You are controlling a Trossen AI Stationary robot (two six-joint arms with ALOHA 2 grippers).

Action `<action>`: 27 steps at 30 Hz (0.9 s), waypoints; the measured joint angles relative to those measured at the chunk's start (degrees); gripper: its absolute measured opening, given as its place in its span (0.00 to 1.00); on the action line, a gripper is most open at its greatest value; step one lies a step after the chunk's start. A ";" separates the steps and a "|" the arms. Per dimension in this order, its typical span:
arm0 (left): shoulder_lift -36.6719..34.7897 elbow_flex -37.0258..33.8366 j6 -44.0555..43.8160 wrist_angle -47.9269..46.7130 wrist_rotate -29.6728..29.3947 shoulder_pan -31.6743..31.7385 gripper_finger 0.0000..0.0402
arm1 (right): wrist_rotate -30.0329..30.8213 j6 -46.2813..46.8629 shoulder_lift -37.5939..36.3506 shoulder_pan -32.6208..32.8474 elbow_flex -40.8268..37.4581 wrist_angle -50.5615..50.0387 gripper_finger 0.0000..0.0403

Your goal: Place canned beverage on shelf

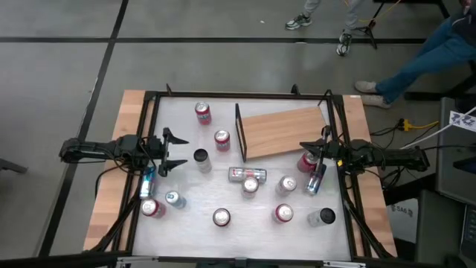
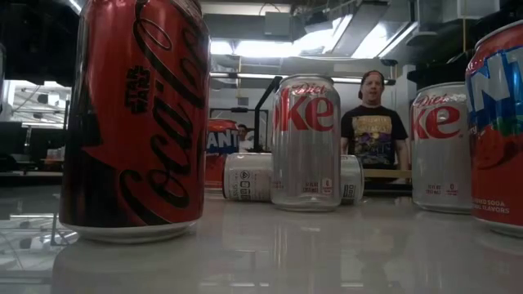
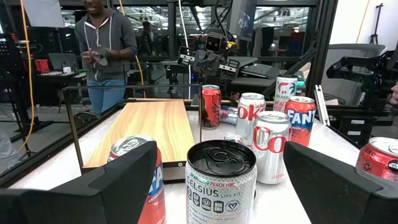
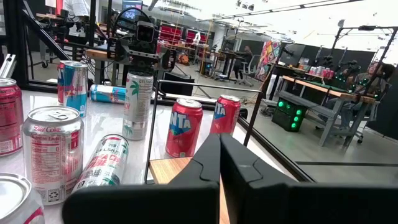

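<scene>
Fourteen cans, or so it seems from overhead (a couple by the grippers are hard to separate), are scattered over the white table (image 1: 186,223). One wooden shelf (image 1: 286,132) lies flat toward the table's far right part, its long axis running across the table and tilted slightly, the black frame (image 1: 239,131) standing at its left end. No can rests on it. The left gripper (image 1: 176,150) hovers at the left edge, fingers spread wide, facing a black-topped Celsius can (image 3: 221,182) just ahead. The right gripper (image 1: 315,151) sits at the shelf's near right corner, fingers pressed together, empty.
</scene>
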 joint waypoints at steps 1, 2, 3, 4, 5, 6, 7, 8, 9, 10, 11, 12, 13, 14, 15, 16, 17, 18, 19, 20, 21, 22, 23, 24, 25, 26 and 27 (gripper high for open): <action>0.00 0.00 -0.01 -0.01 0.01 -0.01 0.86 | -0.02 0.00 0.00 0.02 -0.01 0.02 0.00; 0.00 0.00 0.00 -0.01 0.00 -0.01 0.86 | 0.00 0.01 0.00 0.01 -0.01 0.06 0.00; 0.00 0.00 -0.01 0.00 -0.01 -0.02 0.86 | 0.00 0.01 0.00 0.01 -0.01 0.10 0.00; -0.01 0.00 -0.01 -0.02 -0.01 0.00 0.86 | 0.00 0.00 0.02 0.00 -0.01 0.10 0.00; 0.00 0.00 0.00 0.00 0.00 -0.02 0.86 | 0.00 0.01 0.01 0.01 -0.01 0.11 0.00; -0.01 0.00 -0.01 0.00 0.00 -0.02 0.86 | 0.00 0.00 0.00 0.00 -0.01 0.12 0.00; 0.00 0.00 0.00 0.00 -0.01 -0.02 0.86 | 0.00 0.02 0.00 0.02 -0.01 0.12 0.00; 0.00 0.00 0.00 0.00 -0.01 -0.02 0.86 | 0.00 0.00 0.01 0.01 -0.01 0.12 0.00; 0.00 0.00 0.00 -0.02 0.01 -0.02 0.86 | 0.00 0.00 0.00 0.01 -0.01 0.14 0.00; 0.00 0.00 0.00 0.00 -0.01 -0.01 0.86 | 0.00 0.00 0.00 0.02 -0.01 0.13 0.00; -0.02 0.00 -0.02 -0.01 0.00 -0.01 0.86 | 0.00 0.02 0.00 0.00 -0.01 0.14 0.00; -0.01 0.00 -0.01 0.00 0.00 -0.02 0.86 | 0.00 0.00 0.00 0.01 -0.01 0.14 0.00; 0.00 0.00 -0.01 0.00 0.01 0.00 0.86 | 0.00 0.02 0.01 0.02 -0.01 0.14 0.00; -0.01 0.00 -0.01 0.00 0.01 -0.01 0.86 | 0.00 0.01 0.00 0.02 -0.01 0.15 0.00; 0.00 0.00 -0.02 0.00 -0.01 0.00 0.86 | -0.02 0.01 0.00 0.01 -0.01 0.16 0.00; 0.00 0.00 0.00 0.00 0.01 0.00 0.86 | -0.12 0.01 0.00 0.00 -0.01 0.16 0.00; -0.01 0.00 -0.01 -0.01 0.01 -0.01 0.86 | -0.58 0.02 0.00 0.00 -0.01 0.16 0.00; -0.02 0.00 -0.02 0.00 -0.01 0.00 0.86 | -1.22 0.02 0.00 0.01 -0.01 0.14 0.00; 0.00 0.00 0.00 -0.02 -0.01 -0.02 0.86 | -1.99 0.02 0.01 0.01 -0.02 0.12 0.00; -0.01 0.00 0.00 -0.01 -0.01 0.00 0.86 | -2.81 0.02 0.00 0.00 -0.06 0.12 0.00; -0.01 0.00 -0.02 0.00 -0.01 -0.02 0.86 | -3.58 0.11 0.00 0.02 -0.06 0.12 0.00; 0.00 0.00 -0.02 0.00 0.01 0.00 0.86 | -4.41 0.46 0.01 0.02 -0.08 0.10 0.00; 0.00 0.00 0.00 0.00 -0.01 -0.02 0.86 | -4.96 1.33 0.02 0.02 -0.08 0.06 0.00; -0.01 0.00 0.00 0.00 0.01 -0.01 0.86 | -5.40 2.33 0.00 0.02 -0.08 0.02 0.00; 0.00 0.00 -0.02 -0.01 0.00 0.00 0.86 | -5.53 3.43 0.00 0.01 -0.08 -0.03 0.00; 0.00 0.00 -0.01 0.00 0.00 0.00 0.86 | -5.53 4.57 0.00 0.01 -0.08 -0.04 0.00; 0.00 0.00 0.00 0.00 -0.01 0.00 0.86 | -5.53 5.60 0.00 0.00 -0.08 -0.04 0.00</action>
